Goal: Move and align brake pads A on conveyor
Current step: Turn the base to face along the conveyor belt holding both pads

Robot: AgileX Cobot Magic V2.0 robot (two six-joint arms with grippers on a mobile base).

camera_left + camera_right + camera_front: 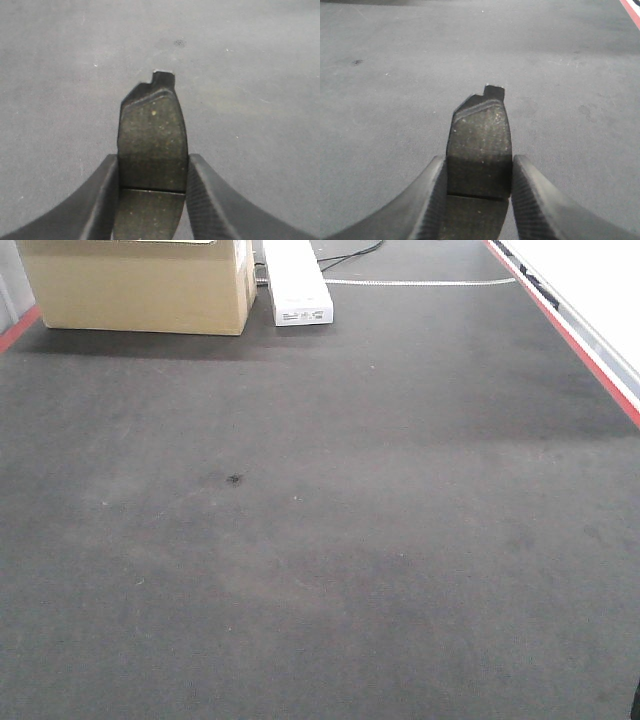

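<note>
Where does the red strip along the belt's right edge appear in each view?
Front view: the red strip runs down the right side, from the top to mid-height.
Left wrist view: not in it.
Right wrist view: it cuts the top right corner.
Shared landmark: the small dark spot on the belt, visible in all three views.

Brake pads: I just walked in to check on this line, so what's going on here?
The left gripper has its jaws shut on the left pad, and the right gripper has its jaws shut on the right pad. Both pads are held over the belt. The front view shows no pad laid down, only a cardboard box and a white box at the far end.
</note>
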